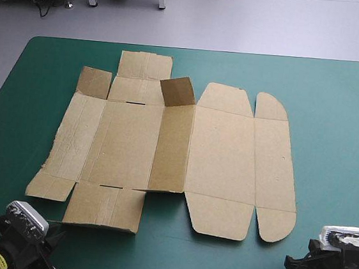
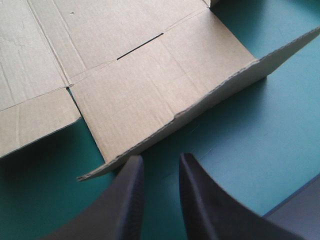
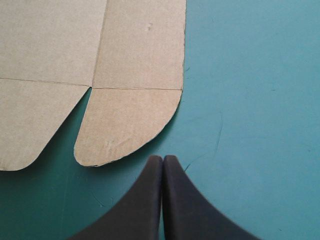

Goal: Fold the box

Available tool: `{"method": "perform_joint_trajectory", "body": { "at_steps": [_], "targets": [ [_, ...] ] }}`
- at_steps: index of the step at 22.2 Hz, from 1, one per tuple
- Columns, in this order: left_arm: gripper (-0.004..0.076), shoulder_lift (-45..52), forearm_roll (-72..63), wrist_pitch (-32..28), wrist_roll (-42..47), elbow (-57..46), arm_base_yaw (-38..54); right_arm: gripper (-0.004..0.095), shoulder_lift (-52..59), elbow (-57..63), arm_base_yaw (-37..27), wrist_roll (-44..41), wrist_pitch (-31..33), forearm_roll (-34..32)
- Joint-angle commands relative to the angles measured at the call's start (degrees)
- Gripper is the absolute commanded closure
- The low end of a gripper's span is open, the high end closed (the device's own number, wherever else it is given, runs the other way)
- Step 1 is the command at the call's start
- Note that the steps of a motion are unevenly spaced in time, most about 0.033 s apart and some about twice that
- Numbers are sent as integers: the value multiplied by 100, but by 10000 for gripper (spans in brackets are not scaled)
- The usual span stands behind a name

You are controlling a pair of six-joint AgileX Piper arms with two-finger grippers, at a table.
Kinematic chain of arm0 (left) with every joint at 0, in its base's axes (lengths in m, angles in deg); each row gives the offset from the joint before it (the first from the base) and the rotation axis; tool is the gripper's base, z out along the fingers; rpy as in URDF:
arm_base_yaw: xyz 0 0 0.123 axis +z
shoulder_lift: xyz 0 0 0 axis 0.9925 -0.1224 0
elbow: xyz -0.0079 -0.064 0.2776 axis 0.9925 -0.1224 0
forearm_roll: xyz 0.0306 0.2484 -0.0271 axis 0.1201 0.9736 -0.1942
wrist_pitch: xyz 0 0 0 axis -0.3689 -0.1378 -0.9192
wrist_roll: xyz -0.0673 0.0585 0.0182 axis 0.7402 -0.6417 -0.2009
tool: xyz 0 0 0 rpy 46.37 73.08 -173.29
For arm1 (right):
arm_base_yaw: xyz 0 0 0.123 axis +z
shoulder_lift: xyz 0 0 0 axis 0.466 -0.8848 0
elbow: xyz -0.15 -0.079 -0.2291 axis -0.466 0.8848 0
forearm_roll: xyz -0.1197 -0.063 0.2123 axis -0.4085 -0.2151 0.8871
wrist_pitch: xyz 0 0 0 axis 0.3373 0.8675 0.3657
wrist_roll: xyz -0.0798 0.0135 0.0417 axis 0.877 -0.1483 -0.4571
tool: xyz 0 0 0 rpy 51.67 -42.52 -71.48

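Observation:
The brown box (image 1: 178, 147) lies spread out as a cut sheet in the middle of the table. One small flap (image 1: 176, 90) at its far side stands raised; most of the other panels lie flat. At the near left corner, my left gripper (image 1: 53, 240) has its black fingers a narrow gap apart and holds nothing. Just ahead of this gripper (image 2: 159, 159) is the box's near front flap (image 2: 165, 90), its edge slightly lifted. My right gripper (image 1: 294, 262) waits at the near right corner. It (image 3: 163, 157) is shut and empty, just short of the rounded corner flap (image 3: 130, 120).
The teal-green cover (image 1: 334, 125) shows as a wide band to the right of the box. Narrower strips run along the near and far edges. The table's left edge lies well away from the box's left panel.

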Motion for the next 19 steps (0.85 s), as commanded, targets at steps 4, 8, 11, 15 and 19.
{"method": "perform_joint_trajectory", "body": {
  "at_steps": [4,8,11,15,19],
  "targets": [
    [554,-80,-111,-291,33,139,-35,923,-65,-147,-28,40,-322,57],
    [671,-91,-284,-436,7,262,-35,923,-65,-147,-28,40,-332,57],
    [734,-323,-237,-918,13,925,-35,923,-65,-147,-28,40,-391,57],
    [734,-975,60,-1180,90,1647,-35,923,-65,-147,-28,40,-465,57],
    [734,-1934,605,-1427,423,2424,-35,923,-65,-147,-28,40,-475,57]
  ]
}}
